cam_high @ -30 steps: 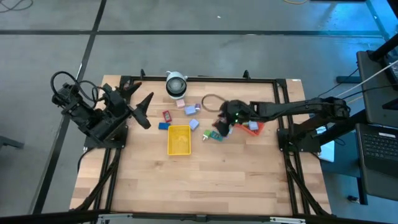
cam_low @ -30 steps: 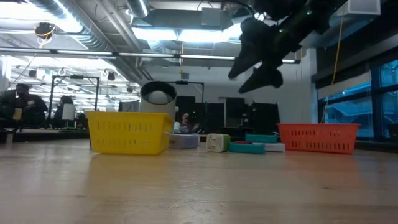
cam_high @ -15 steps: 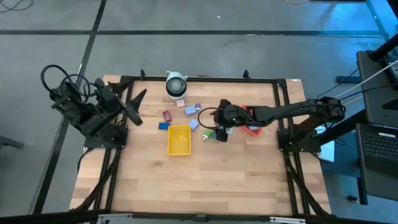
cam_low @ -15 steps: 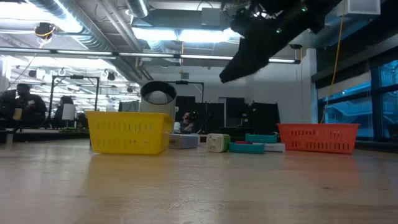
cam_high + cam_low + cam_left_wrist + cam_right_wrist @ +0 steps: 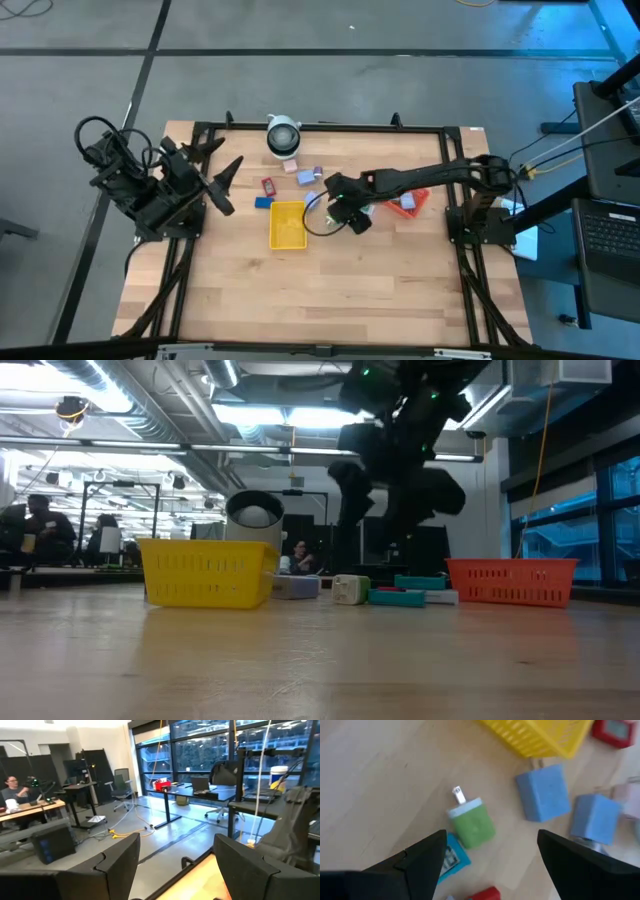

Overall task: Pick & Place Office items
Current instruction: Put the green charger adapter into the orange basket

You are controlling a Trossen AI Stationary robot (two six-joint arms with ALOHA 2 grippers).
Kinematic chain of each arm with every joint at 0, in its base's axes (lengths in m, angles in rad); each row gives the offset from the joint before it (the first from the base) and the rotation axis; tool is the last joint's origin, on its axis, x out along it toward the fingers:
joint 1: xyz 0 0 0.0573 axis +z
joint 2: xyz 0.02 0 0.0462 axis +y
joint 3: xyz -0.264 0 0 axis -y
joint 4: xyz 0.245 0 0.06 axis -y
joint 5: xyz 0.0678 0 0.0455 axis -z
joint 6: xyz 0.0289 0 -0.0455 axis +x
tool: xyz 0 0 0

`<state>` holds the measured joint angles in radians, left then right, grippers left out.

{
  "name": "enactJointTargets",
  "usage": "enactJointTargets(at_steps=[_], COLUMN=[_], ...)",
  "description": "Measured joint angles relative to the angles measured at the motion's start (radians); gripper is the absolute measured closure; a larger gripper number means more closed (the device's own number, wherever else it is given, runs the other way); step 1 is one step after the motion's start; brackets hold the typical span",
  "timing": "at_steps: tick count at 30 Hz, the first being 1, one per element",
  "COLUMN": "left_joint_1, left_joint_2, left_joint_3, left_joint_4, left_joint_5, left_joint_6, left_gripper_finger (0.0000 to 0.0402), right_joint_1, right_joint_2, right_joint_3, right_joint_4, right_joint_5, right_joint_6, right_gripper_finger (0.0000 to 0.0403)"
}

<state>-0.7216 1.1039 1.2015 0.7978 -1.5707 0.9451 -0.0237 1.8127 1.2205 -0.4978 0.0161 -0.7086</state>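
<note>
Several small office items lie around the far end of the yellow tray (image 5: 288,224): a red block (image 5: 268,186), a blue block (image 5: 263,202), lavender blocks (image 5: 305,178). In the right wrist view a green block (image 5: 472,825) with a metal prong lies flat on the wood. Beside it are two light-blue blocks (image 5: 542,792) and a teal packet (image 5: 454,857). My right gripper (image 5: 492,837) hangs open above the green block, clear of the table (image 5: 395,475). My left gripper (image 5: 225,180) waits open and raised at the table's left (image 5: 177,850).
A white round object with a dark centre (image 5: 283,135) stands near the far edge. A thin cable loop (image 5: 315,218) hangs by the right gripper. Bare wood (image 5: 330,290) fills the near half of the table. A person (image 5: 35,520) sits in the room beyond.
My right gripper has moved a little toward the table's left and near edges, away from the red-orange tray and toward the yellow tray. It has also turned, so its fingers now point down over the items. The items have stayed put.
</note>
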Motion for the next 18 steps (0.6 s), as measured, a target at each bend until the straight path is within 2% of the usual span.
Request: enactJointTargets(at_steps=[7,18], left_joint_1=[-0.005,-0.005], left_joint_2=[-0.001,0.000], left_joint_3=[0.000,0.000], left_joint_4=[0.015,0.019], left_joint_5=[0.000,0.000], left_joint_6=[0.000,0.000], left_gripper_finger=[0.0151,0.0151], right_joint_1=[0.008,0.008], right_joint_2=[0.078,0.117], right_joint_3=[0.061,0.062], right_joint_4=[-0.009,-0.021], right_joint_5=[-0.033,-0.058], right_joint_6=[-0.032,-0.009], right_gripper_finger=[0.0099,0.0131])
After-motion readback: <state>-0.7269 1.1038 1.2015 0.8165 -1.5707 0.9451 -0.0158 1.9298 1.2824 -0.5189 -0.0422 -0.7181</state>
